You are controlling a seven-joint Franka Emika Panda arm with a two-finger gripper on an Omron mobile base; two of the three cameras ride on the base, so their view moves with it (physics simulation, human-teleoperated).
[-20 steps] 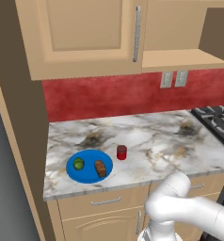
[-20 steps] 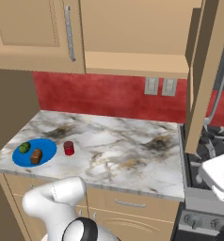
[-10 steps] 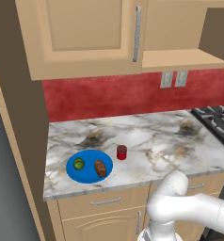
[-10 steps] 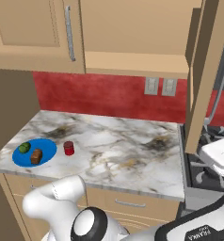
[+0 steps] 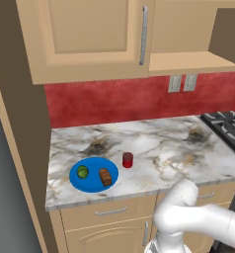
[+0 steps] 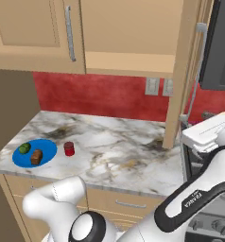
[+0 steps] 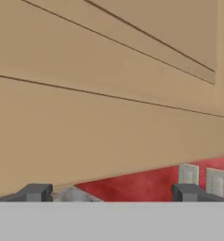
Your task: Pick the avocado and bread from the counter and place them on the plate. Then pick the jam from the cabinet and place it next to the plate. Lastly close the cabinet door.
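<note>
1. Tan wood is what I'm looking at first: the cabinet [image 5: 85,39] is hanging over the counter's left end, and I'm reading the cabinet's right door as still open, swung out from its frame, the left door's grey bar handle [image 5: 143,34] running vertically. In the hand view the same tan panelling [image 7: 109,94] is sitting close in front of the camera.
2. The counter [image 5: 164,148], marble with brownish veins, is carrying everything else at its front left corner.
3. The plate [image 5: 92,184] is lying flat near that front edge, presumably so both foods rest on it.
4. The jam [image 5: 127,159] is standing upright just beside the plate's right rim, apart from it, lid up.
5. The bread [image 5: 105,177] is lying on the plate's right half, its long axis running roughly front to back.
6. The avocado [image 5: 82,172] is sitting on the plate's left half, well clear of the bread.
7. The gripper [image 7: 109,193] is hanging released, fingers spread wide, grasping nothing. I'm judging the task not yet finished.
</note>
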